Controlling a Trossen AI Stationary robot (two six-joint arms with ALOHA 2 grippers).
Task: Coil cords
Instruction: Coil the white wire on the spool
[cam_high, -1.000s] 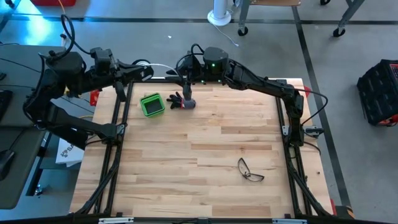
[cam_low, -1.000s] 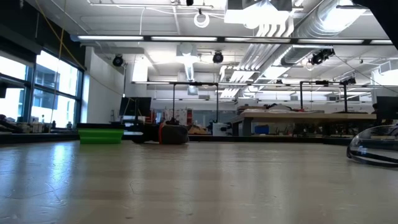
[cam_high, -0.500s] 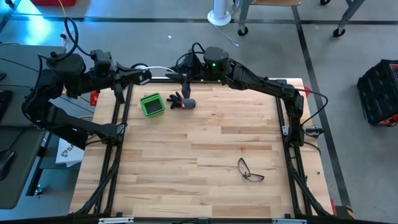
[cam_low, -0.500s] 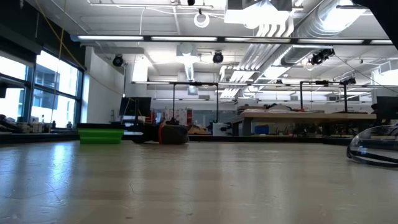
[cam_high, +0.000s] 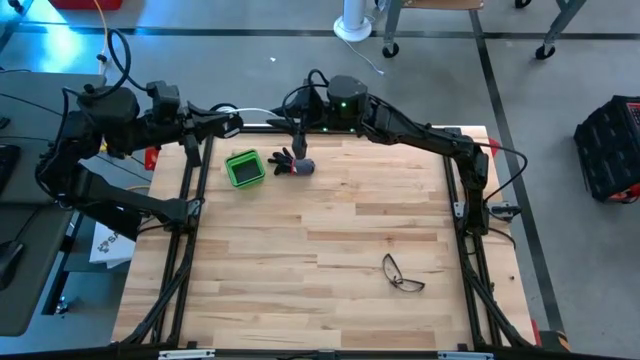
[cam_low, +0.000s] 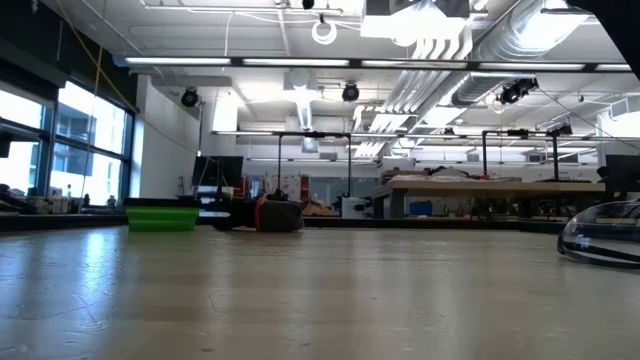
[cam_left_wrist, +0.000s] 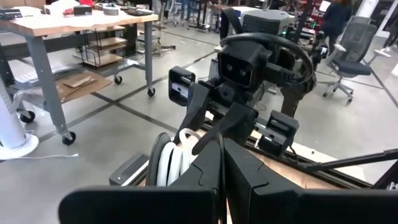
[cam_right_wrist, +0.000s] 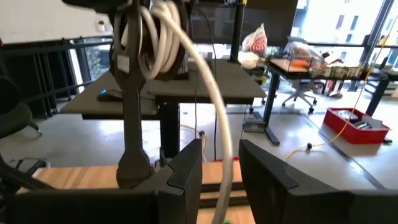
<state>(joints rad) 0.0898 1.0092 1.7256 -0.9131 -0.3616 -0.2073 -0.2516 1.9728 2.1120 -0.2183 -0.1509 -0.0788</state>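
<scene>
Cord (cam_high: 252, 107) first: your white line hangs in the air off the table's far edge, stretched between the two arms. Left gripper (cam_high: 232, 122) is pressed together, with the black reel (cam_left_wrist: 160, 163) and its white coils (cam_left_wrist: 177, 153) sitting right at its fingertips. Moving right, the right gripper (cam_high: 297, 140) stands partly spread and the cord (cam_right_wrist: 208, 93) passes between its fingers (cam_right_wrist: 186, 165). Below on the table (cam_high: 330, 240) sit a green box (cam_high: 244, 167) and glasses (cam_high: 402, 275).
</scene>
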